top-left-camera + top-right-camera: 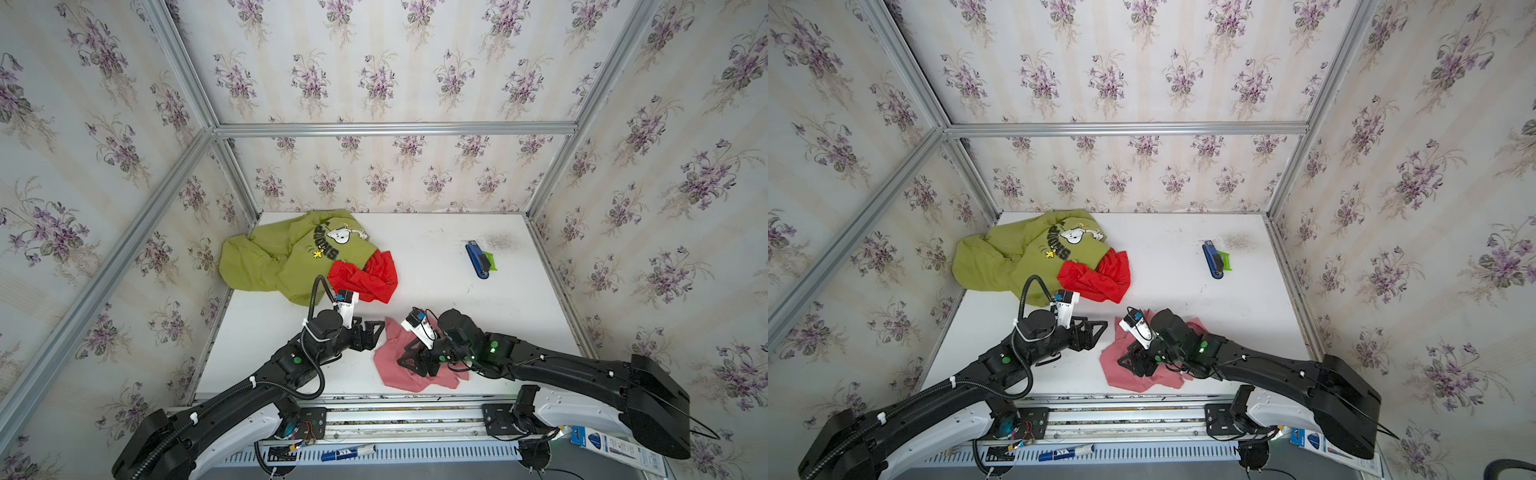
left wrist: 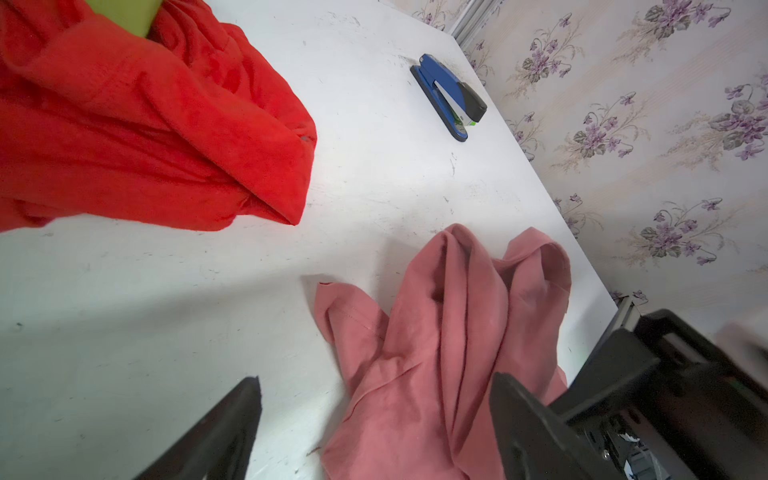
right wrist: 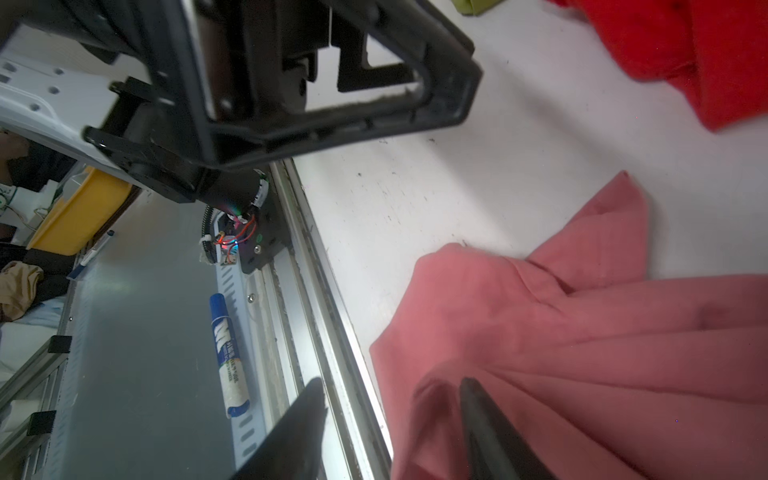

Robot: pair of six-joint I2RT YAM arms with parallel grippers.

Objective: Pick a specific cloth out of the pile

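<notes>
The salmon-pink cloth (image 1: 395,382) (image 1: 1125,380) lies crumpled on the white table near its front edge, apart from the pile. The pile at the back left is an olive-green shirt (image 1: 282,257) (image 1: 1005,262) with a cartoon dog print and a bright red cloth (image 1: 365,278) (image 1: 1096,278). My left gripper (image 1: 376,332) (image 2: 376,399) is open wide just left of the pink cloth (image 2: 449,332) and holds nothing. My right gripper (image 1: 405,355) (image 3: 390,399) hangs open over the pink cloth (image 3: 582,332), with one finger lying against a fold.
A blue stapler (image 1: 480,259) (image 2: 451,97) lies at the back right of the table. The aluminium front rail (image 3: 316,291) runs along the table's near edge, with a blue-and-white marker (image 3: 228,353) below it. Floral walls close in three sides.
</notes>
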